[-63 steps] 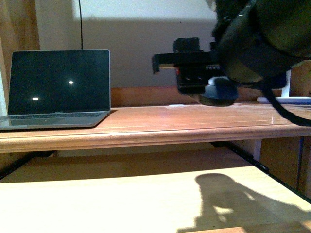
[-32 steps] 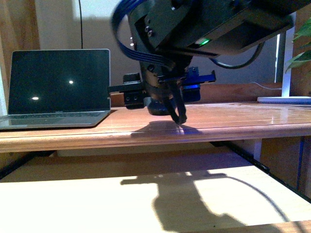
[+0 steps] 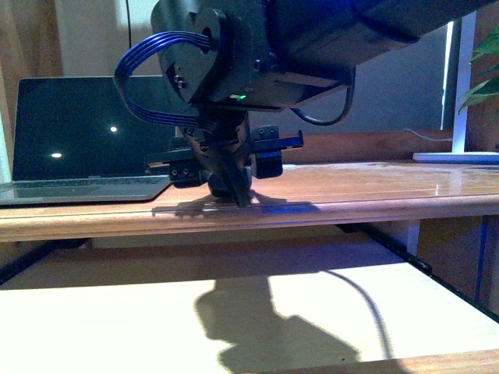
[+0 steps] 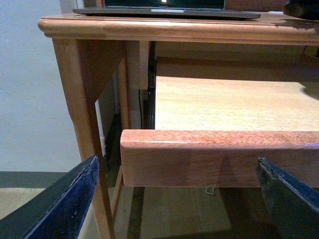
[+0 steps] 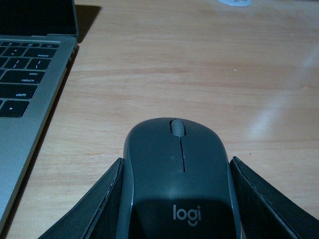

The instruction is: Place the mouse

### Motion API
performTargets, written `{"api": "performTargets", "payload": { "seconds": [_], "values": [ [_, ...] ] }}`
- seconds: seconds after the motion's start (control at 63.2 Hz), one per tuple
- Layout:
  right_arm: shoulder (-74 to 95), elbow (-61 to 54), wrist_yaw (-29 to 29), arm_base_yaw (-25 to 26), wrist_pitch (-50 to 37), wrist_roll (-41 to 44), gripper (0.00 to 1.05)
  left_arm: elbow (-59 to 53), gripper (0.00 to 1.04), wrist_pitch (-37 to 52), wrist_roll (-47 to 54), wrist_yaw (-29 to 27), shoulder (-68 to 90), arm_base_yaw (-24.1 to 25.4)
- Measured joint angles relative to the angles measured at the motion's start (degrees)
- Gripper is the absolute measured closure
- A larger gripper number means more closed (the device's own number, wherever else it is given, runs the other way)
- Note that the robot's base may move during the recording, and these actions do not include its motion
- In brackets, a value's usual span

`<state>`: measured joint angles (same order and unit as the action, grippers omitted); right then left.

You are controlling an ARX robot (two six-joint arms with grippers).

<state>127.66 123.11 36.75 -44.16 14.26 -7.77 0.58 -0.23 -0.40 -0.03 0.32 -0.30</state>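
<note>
My right gripper (image 5: 176, 167) clamps the mouse (image 5: 182, 199) low over the worktop (image 5: 199, 64), with the laptop (image 5: 25, 84) just beside. Released tilted or short of the surface, the mouse could drop, skid or strike the laptop. My left gripper (image 4: 177, 162) hangs wide, empty.

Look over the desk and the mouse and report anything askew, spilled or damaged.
Nothing stands out. The mouse sits straight in the right claw, beside the open laptop. The desk shows no spill or damage in the wrist view.
</note>
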Motion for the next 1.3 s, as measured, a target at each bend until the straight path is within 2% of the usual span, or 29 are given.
{"api": "performTargets", "payload": {
  "seconds": [0.206,0.506,0.633,0.759,0.917,1.012,1.25,1.297],
  "values": [
    [1.86,2.27,0.57,0.04,0.39,0.04,0.49,0.00,0.08,0.00,0.00,0.02,0.00,0.00],
    [1.49,1.05,-0.11,0.57,-4.24,0.13,0.06,0.00,0.08,0.00,0.00,0.02,0.00,0.00],
    [-1.62,-4.44,-3.98,1.27,-8.98,-0.04,0.07,0.00,0.08,0.00,0.00,0.02,0.00,0.00],
    [-8.57,-13.57,-10.23,2.95,-15.76,-0.26,0.07,0.00,0.08,0.00,0.00,0.02,0.00,0.00],
    [-21.68,-29.73,-21.42,7.32,-27.28,-0.22,0.07,0.00,0.08,0.00,0.00,0.02,0.00,0.00],
    [-31.71,-44.72,-31.74,13.16,-35.30,-1.29,0.07,0.00,0.08,0.00,0.00,0.02,0.00,0.00],
    [-42.82,-68.32,-51.01,23.08,-44.02,-3.93,0.07,0.00,0.08,0.00,0.00,0.02,0.00,0.00],
    [-45.53,-73.00,-56.50,24.92,-46.21,-4.31,0.07,0.00,0.08,0.00,0.00,0.00,0.00,0.00]
  ]
}}
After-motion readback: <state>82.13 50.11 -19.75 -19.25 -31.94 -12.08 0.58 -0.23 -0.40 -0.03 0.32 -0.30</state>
